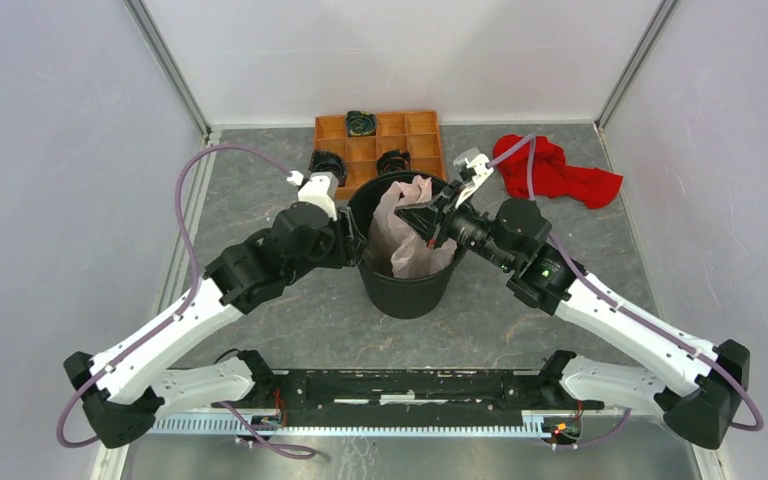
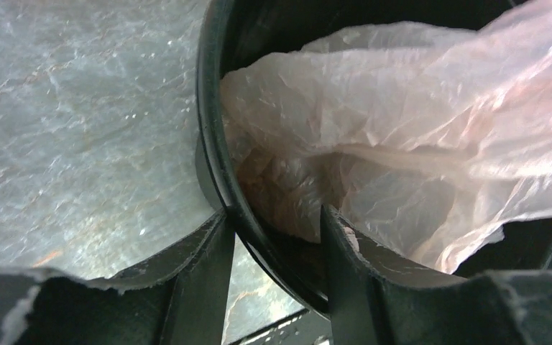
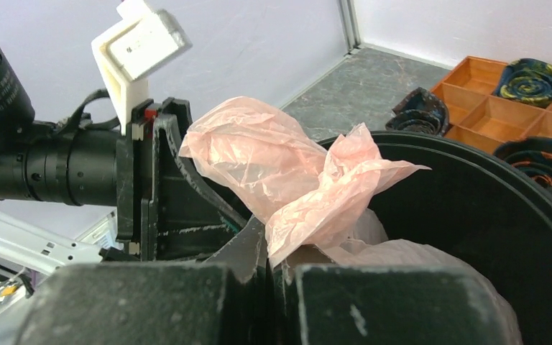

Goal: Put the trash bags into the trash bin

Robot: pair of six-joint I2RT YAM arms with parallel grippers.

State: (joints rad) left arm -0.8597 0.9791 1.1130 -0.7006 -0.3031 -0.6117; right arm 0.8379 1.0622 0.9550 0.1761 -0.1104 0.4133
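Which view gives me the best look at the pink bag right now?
Top view: most of the bag shows, bunched in the bin and poking above its rim. Right wrist shows just the top fold pinched in the right claw and some of the bag inside the bin; left wrist only the crumpled part inside the rim.

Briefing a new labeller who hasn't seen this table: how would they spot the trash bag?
On the grey table, find the round black bin at its centre. The bag is the crumpled film bulging from its mouth. It is pale pink and see-through, unlike the opaque bright red cloth lying at the far right.
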